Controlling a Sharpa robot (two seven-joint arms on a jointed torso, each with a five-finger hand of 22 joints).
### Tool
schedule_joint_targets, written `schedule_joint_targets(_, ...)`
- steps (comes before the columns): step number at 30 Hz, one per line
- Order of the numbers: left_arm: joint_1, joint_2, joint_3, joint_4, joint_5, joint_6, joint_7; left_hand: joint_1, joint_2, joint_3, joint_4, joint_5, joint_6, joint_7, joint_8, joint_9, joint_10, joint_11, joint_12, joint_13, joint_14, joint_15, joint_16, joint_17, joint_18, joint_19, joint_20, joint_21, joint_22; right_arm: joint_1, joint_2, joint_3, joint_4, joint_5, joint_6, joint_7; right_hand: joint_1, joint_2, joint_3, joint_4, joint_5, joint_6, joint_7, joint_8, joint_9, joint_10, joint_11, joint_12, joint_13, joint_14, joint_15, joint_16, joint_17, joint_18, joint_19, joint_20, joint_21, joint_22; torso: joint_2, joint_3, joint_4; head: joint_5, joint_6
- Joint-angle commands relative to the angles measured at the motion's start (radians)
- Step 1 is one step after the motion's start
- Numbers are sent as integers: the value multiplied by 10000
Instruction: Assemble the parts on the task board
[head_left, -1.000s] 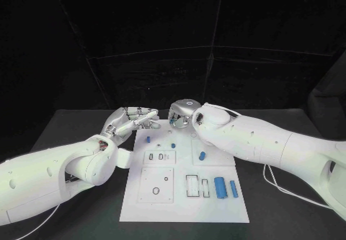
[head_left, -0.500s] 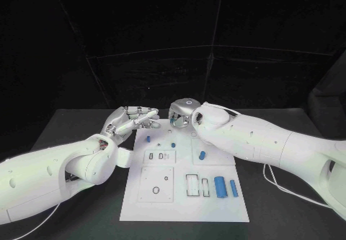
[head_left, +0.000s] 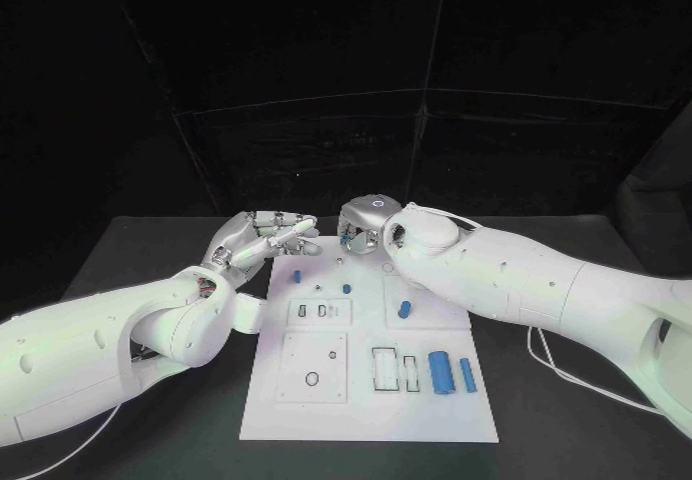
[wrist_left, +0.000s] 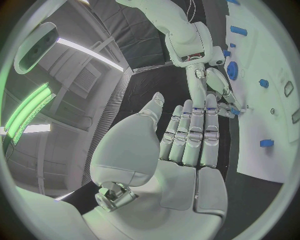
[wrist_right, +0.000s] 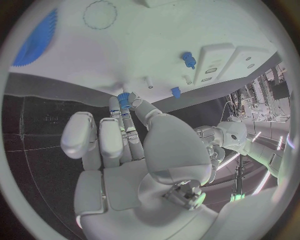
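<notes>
1. Task board (head_left: 310, 415) lies flat mid-table on the black table (head_left: 159, 250). Near its 4 o'clock corner 2 blue cylinders (head_left: 440, 373) lie side by side, just beside 2 empty rectangular slots (head_left: 385, 369).
2. A small blue part (head_left: 405, 309) lies at 3 o'clock of board centre; another, the blue peg (head_left: 296, 276), sits toward 11 o'clock. A recessed oval (head_left: 313, 380) toward 7 o'clock holds nothing.
3. Right hand (head_left: 369, 228) hangs over the board's 12 o'clock edge, palm turned down. Right wrist view: fingertips pinch a small blue toothed part (wrist_right: 124, 98) just above the board surface; remaining fingers curled in.
4. A large blue gear (wrist_right: 37, 40) shows at the rim of that view, lying on the board.
5. Left hand (head_left: 264, 240) hovers at the board's 11 o'clock corner, fingers extended and close together, holding nothing, clear of the board.
6. Head view: the right hand's own bulk hides most of the pinched part. Contact between part and board cannot be told.
</notes>
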Motion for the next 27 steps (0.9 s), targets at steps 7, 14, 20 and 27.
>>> schedule_joint_targets(7, 19, 12, 8, -16, -57, 149, 9, 48, 77, 5, -72, 43, -11, 54, -49, -10, -42, 11, -30, -15, -5, 73, -2, 9, 71, 52, 0, -34, -15, -38, -68, -35, 25, -140, 254, -163, -15, -108, 67, 9, -59, -50, 2, 44, 13, -31, 1, -12, 0, 233, 72, 61, -7, -129, -60, 30, 56, 7, 0, -1, -4, -2, -23)
schedule_joint_targets(14, 20, 15, 8, -32, -57, 149, 4, 51, 86, 8, -76, 41, -8, 49, -52, -9, -41, 8, -34, -15, -7, 73, -3, 16, 72, 56, 0, -39, -19, -39, -86, -34, 72, -140, 204, -110, -38, -153, 70, 26, -68, -48, 4, 50, 16, -19, 0, -5, 5, 231, 69, 64, -12, -127, -64, 31, 57, 4, 5, 1, 2, 9, -28)
schedule_joint_targets(20, 21, 16, 8, -23, -57, 147, 2, 60, 104, 16, -81, 38, -3, 46, -56, -7, -39, 6, -39, -16, -9, 72, -4, 24, 72, 60, 0, -44, -23, -39, -95, -34, 83, -140, 162, -75, -52, -177, 71, 37, -70, -54, 5, 49, 16, -22, 2, -6, 6, 227, 70, 56, -34, -124, -71, 32, 52, -9, 5, -7, 5, 1, -28)
schedule_joint_targets(27, 23, 10, 8, -27, -57, 144, 1, 68, 116, 22, -85, 37, -1, 43, -59, -6, -37, 4, -42, -17, -10, 71, -4, 29, 72, 63, -1, -47, -25, -39, -112, -34, 89, -140, 139, -74, -59, -182, 77, 47, -70, -54, 4, 51, 17, -21, 1, -5, 7, 225, 72, 58, -34, -124, -74, 33, 51, -11, 1, -4, 3, -7, -36)
